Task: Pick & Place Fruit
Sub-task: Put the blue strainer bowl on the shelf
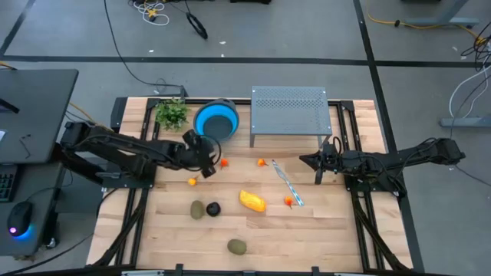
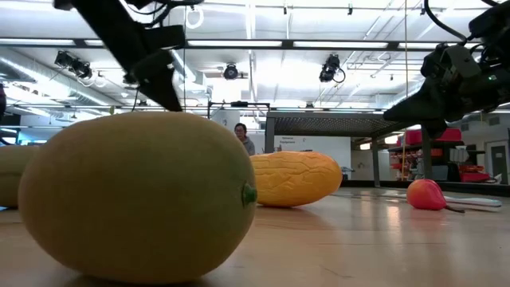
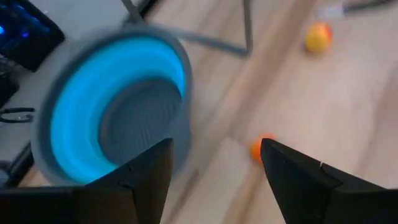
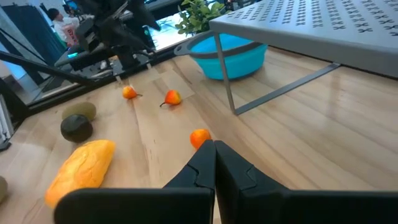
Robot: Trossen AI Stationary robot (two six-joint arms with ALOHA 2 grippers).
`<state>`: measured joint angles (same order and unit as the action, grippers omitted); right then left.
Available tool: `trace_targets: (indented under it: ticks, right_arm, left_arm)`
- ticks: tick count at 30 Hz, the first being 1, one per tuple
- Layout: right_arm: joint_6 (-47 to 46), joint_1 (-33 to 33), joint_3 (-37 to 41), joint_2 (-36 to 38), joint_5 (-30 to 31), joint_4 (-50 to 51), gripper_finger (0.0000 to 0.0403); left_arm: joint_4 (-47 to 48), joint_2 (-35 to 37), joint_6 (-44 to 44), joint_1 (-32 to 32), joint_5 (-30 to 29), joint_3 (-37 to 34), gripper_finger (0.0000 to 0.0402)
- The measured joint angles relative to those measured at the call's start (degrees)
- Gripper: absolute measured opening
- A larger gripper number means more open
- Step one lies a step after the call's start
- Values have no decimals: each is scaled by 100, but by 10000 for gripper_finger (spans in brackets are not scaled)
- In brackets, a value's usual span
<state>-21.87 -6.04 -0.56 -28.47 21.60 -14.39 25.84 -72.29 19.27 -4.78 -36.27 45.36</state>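
Observation:
Toy fruit lies scattered on the wooden table: an elongated yellow-orange piece [image 1: 252,201], a blackish round [image 1: 213,208], two olive-green ovals [image 1: 197,209] [image 1: 237,246], and small orange ones [image 1: 224,162] [image 1: 261,162] [image 1: 192,181] [image 1: 289,201]. My left gripper [image 1: 205,162] hangs open above the table just in front of the blue bowl [image 3: 118,118], with nothing between its fingers; one small orange fruit [image 3: 261,149] lies below them. At the right my right gripper [image 4: 214,146] is shut and empty, pointing at a small orange fruit [image 4: 199,138].
The blue bowl [image 1: 216,120] stands at the far edge between a leafy green sprig [image 1: 172,113] and a grey perforated metal shelf [image 1: 290,111]. A thin pale striped strip [image 1: 286,182] lies right of centre. Bare wood lies at the near right.

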Motion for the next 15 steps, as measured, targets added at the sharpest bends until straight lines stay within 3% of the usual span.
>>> trace_targets:
  ticks: [5,11,15]
  right_arm:
    - [0,0,0,-4,93,1,3]
    - [1,0,-2,-9,91,2,3]
    - [11,0,0,-9,91,2,3]
  left_arm:
    - [-802,-11,-498,724,395,2,252]
    - [-937,-11,-880,1693,1760,0,252]
    - [-1038,-11,-1229,1981,2105,0,252]
